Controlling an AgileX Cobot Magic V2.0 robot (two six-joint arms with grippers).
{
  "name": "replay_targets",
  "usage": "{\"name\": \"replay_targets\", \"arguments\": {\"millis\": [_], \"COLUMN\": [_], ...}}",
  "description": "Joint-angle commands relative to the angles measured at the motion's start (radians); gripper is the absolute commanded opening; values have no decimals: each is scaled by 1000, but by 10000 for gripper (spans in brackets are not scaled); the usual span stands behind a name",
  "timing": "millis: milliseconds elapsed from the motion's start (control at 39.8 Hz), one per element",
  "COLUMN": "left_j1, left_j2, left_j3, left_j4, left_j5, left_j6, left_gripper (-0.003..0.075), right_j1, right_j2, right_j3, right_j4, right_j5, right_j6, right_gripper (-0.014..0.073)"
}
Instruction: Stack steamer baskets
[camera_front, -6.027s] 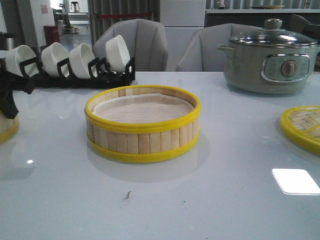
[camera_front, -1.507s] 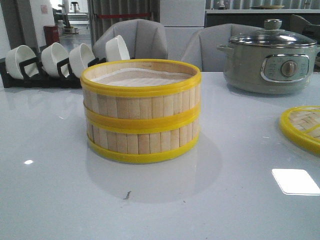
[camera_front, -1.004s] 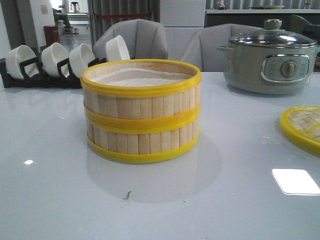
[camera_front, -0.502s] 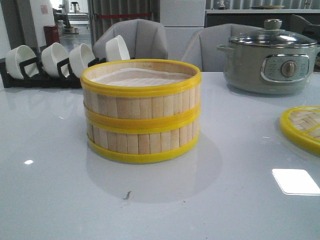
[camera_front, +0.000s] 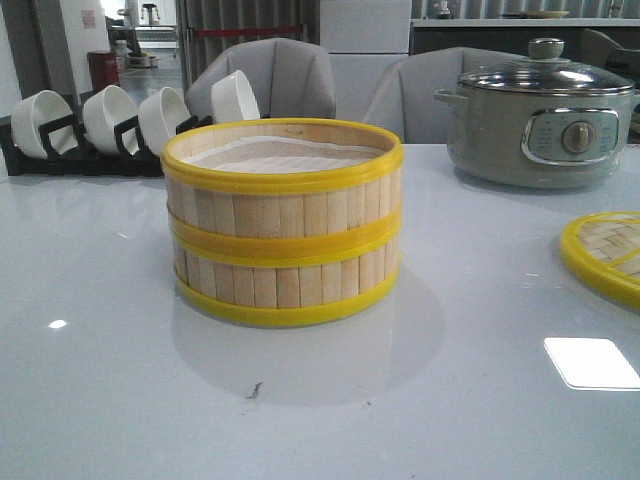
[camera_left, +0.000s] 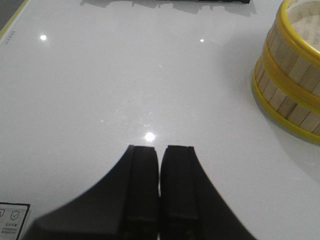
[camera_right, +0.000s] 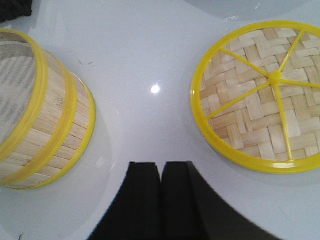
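Front view shows the upper steamer basket (camera_front: 283, 185) sitting squarely on the lower steamer basket (camera_front: 285, 285) mid-table (camera_front: 480, 400), with the woven lid (camera_front: 605, 255) lying well apart to the right. Both the left gripper (camera_left: 159, 150) and right gripper (camera_right: 161, 167) hover over bare tabletop beside the stack, fingers pressed together, holding nothing.

Left gripper (camera_left: 159, 187): matte black fingers, flared toward base, white label with small icons beside it. Right gripper (camera_right: 161, 200): same black, unmarked.
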Motion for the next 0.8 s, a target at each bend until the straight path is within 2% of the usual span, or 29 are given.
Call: {"name": "replay_targets", "arguments": {"millis": [0,176,276,552,778], "left_j1": [-6,-6,-6,-6,-6], "left_j2": [1,1,1,1,1], "left_j3": [-28,-28,-28,-28,-28], "left_j4": [-1,-1,-1,-1,-1], "left_j5": [-80,-80,-80,-80,-80], "left_j6": [-9,-9,-9,-9,-9], "left_gripper": [85,85,85,85,85], "right_j1": [-3,-3,-3,-3,-4], "right_j2": [-13,-13,-13,1,25], "right_j3": [-37,-37,-37,-37,-37], "right_j4": [19,18,18,18,17], "right_j5": [-48,-31,-6,113,171], "right_j6": [-9,-23,-119,-243,-246], "right_gripper": [57,56,56,58,58]}}
